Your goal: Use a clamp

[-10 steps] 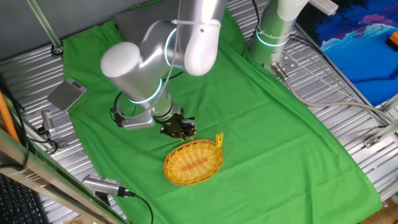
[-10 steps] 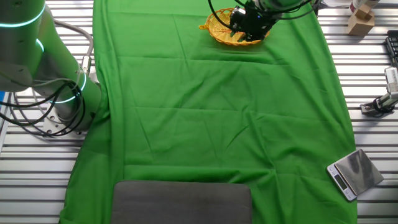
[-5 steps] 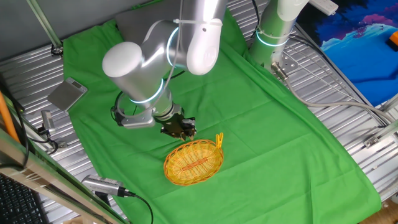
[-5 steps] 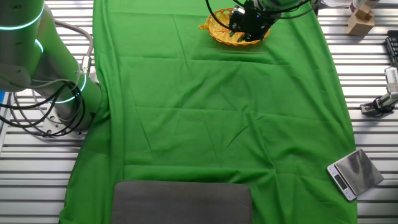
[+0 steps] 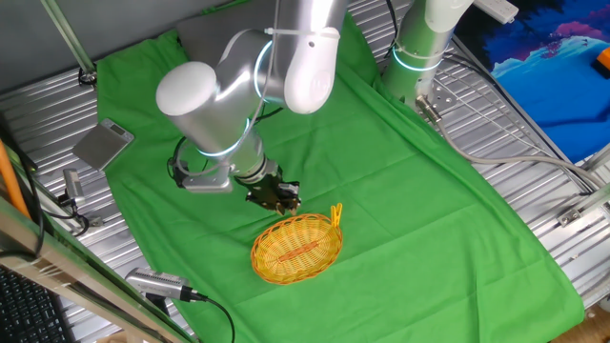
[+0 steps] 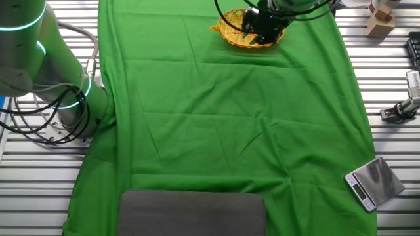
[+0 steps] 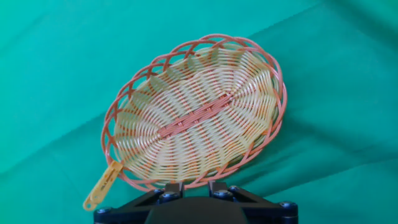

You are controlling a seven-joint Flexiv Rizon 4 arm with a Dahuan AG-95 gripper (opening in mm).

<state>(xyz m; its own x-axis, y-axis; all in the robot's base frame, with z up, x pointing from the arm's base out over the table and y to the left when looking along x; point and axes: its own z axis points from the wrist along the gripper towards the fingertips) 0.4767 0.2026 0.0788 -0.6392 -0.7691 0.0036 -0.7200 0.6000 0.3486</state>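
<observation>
The clamp (image 5: pixel 335 215) is a small yellow-orange clip fastened on the rim at one end of the oval wicker basket (image 5: pixel 296 250), prongs sticking outward. In the hand view the clamp (image 7: pixel 102 185) hangs at the basket's lower-left rim (image 7: pixel 118 112). It also shows in the other fixed view (image 6: pixel 214 28) at the basket's left end. My gripper (image 5: pixel 281 200) hovers at the basket's long side, a little away from the clamp. In the hand view my gripper (image 7: pixel 193 188) shows two short fingertips (image 7: pixel 171 186) apart, with nothing between them. The gripper (image 6: pixel 262 25) hides part of the basket.
Green cloth (image 5: pixel 400 191) covers the table. A small scale (image 5: pixel 103 145) lies at the cloth's edge and shows in the other fixed view (image 6: pixel 372 182). A grey pad (image 6: pixel 191 212) lies at the far end. A second arm's base (image 5: pixel 419 52) stands beside the cloth.
The arm has shifted very slightly near the basket. The basket and the clamp have not moved.
</observation>
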